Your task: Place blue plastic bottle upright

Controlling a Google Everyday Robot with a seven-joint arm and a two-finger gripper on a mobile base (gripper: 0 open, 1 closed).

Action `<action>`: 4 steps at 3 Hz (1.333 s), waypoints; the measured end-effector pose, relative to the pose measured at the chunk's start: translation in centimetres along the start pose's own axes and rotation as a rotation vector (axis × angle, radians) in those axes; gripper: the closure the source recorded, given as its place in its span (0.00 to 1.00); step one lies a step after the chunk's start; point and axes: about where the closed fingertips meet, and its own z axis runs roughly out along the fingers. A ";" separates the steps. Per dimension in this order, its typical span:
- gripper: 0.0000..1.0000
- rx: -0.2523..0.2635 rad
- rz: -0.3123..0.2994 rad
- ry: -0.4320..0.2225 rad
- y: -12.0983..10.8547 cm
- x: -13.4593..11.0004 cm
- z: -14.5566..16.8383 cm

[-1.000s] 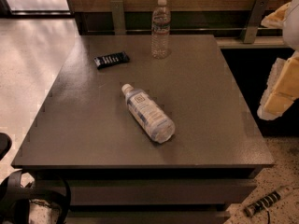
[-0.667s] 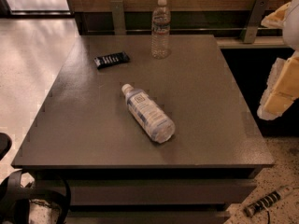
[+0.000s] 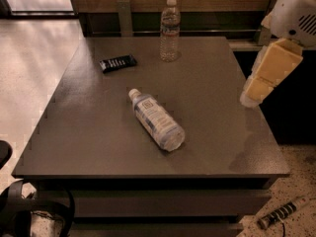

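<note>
The blue plastic bottle [image 3: 156, 118] lies on its side near the middle of the dark grey table [image 3: 89, 132]. Its white cap points to the back left and its base to the front right. The label with a small square logo faces up. My gripper [image 3: 250, 98] hangs at the end of the cream and white arm at the right, above the table's right edge. It is well to the right of the bottle and not touching it. It holds nothing that I can see.
A slimmer clear ribbed bottle [image 3: 170, 31] stands upright at the back of the table. A flat black device [image 3: 118, 62] lies at the back left. A dark strap [image 3: 34, 209] lies on the floor at the front left, and a striped tool [image 3: 282, 212] at the front right.
The arm with the gripper has moved left and slightly up, in over the table's right edge. The bottles and the black device have not moved.
</note>
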 end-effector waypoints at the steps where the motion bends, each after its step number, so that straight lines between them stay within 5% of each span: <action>1: 0.00 -0.081 0.149 -0.034 -1.1 -3.5 3.8; 2: 0.00 -0.140 0.261 -0.050 -0.7 -8.0 7.6; 4: 0.00 -0.160 0.484 0.109 3.5 -14.4 12.8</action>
